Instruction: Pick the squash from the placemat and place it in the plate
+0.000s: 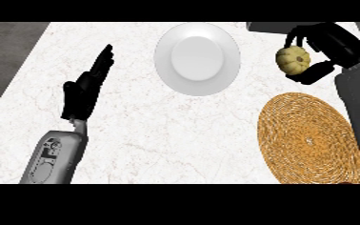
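Squash: small, pale yellow, ribbed, clasped in right hand near the upper right of the head view. Off the placemat, just past its far edge, clear of the weave. Right of the plate and apart from it, with a strip of bare worktop between. Height over the worktop not to be told from this steep angle. Black fingers curled over the top of the squash, thumb hooked round its near side. Plate white and round, at the middle of the far part of the worktop. Placemat round, woven, straw-brown, at the lower right, cut partly by the right edge. Left hand at the left, released, fingers straight and pointing away, well apart from plate and squash. Grey forearm below it, coming in from the lower edge.
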